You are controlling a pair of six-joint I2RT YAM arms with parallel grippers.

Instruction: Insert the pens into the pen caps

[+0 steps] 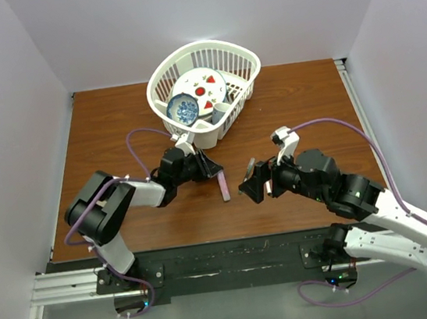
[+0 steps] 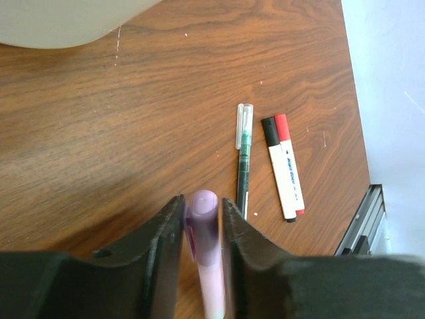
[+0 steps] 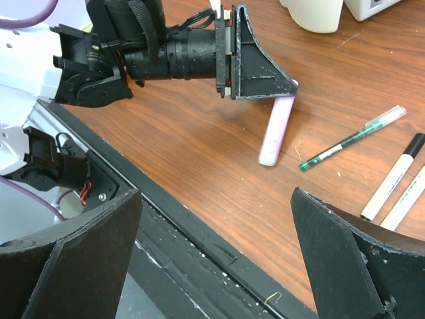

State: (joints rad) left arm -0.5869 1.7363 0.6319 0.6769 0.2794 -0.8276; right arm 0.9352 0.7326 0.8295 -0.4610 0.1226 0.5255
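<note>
Overhead view of a brown wooden table (image 1: 115, 133) inside white walls, with two robot arms bolted at its near edge. On the left, the left arm reaches toward the middle. The left gripper (image 1: 213, 169) sits low over the wood, its fingers (image 2: 166, 232) set close on either side of the darker, capped end of a pink marker (image 3: 277, 129). Whether they press it or merely flank it cannot be told. The marker lies flat on the table, its pale end pointing toward the near edge. Behind it, at the far middle of the table, stands a white plastic basket (image 1: 157, 80) holding dishes. Just right of the marker lies a thin green-ink pen (image 2: 242, 169) wearing a clear cap (image 2: 244, 125). Beside that pen, but apart from it, two white-barrelled markers (image 2: 282, 183) lie touching side by side, one with a black cap (image 2: 269, 131) and one with a red cap (image 2: 283, 127). Furthest right, the right gripper (image 3: 214, 199) hovers near these pens, its fingers (image 3: 80, 246) spread wide and gripping nothing.
</note>
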